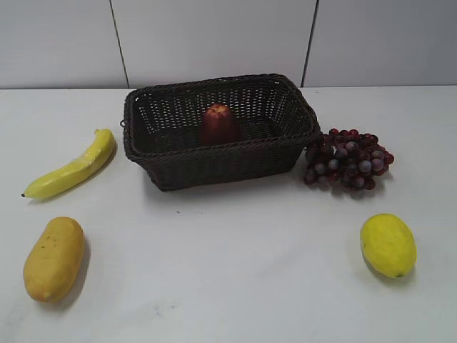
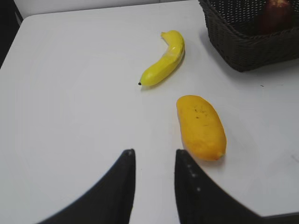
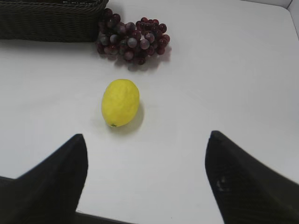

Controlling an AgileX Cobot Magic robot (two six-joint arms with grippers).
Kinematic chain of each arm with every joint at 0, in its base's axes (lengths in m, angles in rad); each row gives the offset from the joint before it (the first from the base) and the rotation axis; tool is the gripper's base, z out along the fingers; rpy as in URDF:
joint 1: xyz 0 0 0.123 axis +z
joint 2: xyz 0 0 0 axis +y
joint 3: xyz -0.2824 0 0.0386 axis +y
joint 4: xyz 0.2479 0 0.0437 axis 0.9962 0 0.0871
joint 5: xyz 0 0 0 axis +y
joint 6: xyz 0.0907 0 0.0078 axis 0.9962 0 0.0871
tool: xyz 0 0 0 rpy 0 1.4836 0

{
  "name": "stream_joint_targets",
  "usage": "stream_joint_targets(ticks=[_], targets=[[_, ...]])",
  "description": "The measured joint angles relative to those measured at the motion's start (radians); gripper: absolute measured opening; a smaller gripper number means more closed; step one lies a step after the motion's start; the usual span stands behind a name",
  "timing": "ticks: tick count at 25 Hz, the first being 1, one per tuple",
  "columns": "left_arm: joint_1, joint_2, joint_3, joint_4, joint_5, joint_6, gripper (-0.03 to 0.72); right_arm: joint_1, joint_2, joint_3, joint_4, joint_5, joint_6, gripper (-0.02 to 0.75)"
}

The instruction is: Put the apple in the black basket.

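Note:
The dark red apple (image 1: 218, 123) stands inside the black woven basket (image 1: 214, 153) at the back middle of the table. In the left wrist view the apple (image 2: 276, 14) shows in the basket (image 2: 247, 49) at the top right corner. A corner of the basket (image 3: 51, 21) shows at the top left of the right wrist view. My left gripper (image 2: 154, 156) is open and empty over the white table, near the mango. My right gripper (image 3: 147, 142) is wide open and empty, in front of the lemon. Neither gripper shows in the exterior view.
A yellow banana (image 1: 75, 166) (image 2: 164, 64) and an orange mango (image 1: 53, 257) (image 2: 201, 126) lie left of the basket. A dark red-purple grape bunch (image 1: 348, 158) (image 3: 133, 39) lies right of it, and a yellow lemon (image 1: 388, 244) (image 3: 120, 101) in front of the grapes.

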Motion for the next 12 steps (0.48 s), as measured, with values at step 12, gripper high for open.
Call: stream_joint_targets(ticks=[12], targets=[[0.000, 0.000, 0.000, 0.000, 0.000, 0.000, 0.222, -0.210, -0.049, 0.000, 0.000, 0.000, 0.003, 0.591]])
